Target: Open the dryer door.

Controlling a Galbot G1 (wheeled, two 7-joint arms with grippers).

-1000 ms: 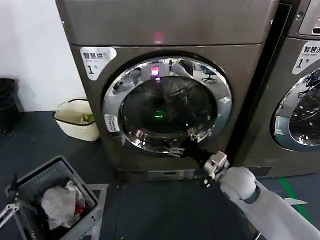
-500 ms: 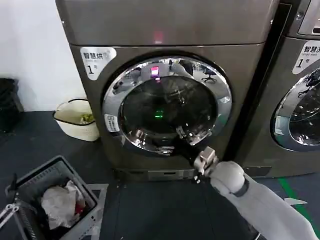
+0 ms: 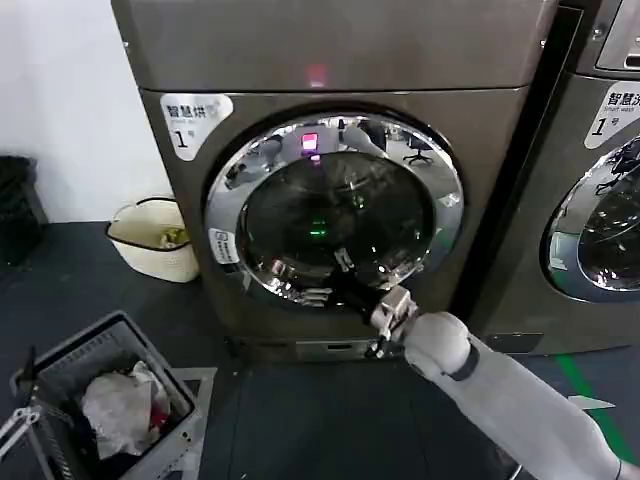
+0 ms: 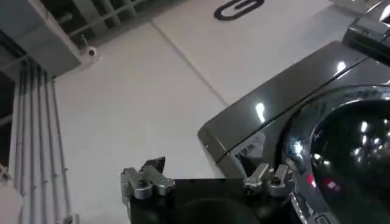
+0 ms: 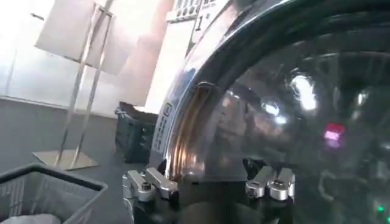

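Observation:
The grey dryer [image 3: 330,60] stands in front of me with its round door [image 3: 300,205] lying flush against the front, a chrome ring around dark glass. My right gripper [image 3: 330,280] is open at the lower rim of the door, just below the glass; one fingertip [image 3: 345,262] is against the ring. In the right wrist view the right gripper [image 5: 207,182] has the door's chrome ring [image 5: 183,122] close before its spread fingers. My left gripper [image 4: 206,181] is open and holds nothing, off to the side, with the dryer [image 4: 286,103] farther away.
A second machine [image 3: 600,200] stands close on the right. A cream basket [image 3: 155,240] sits on the floor left of the dryer, and a grey laundry basket [image 3: 60,365] with clothes is at the near left. A black bin [image 3: 15,205] stands by the wall.
My right gripper has moved left and slightly up along the door's lower rim, from its lower right to its lower middle. The door has not moved.

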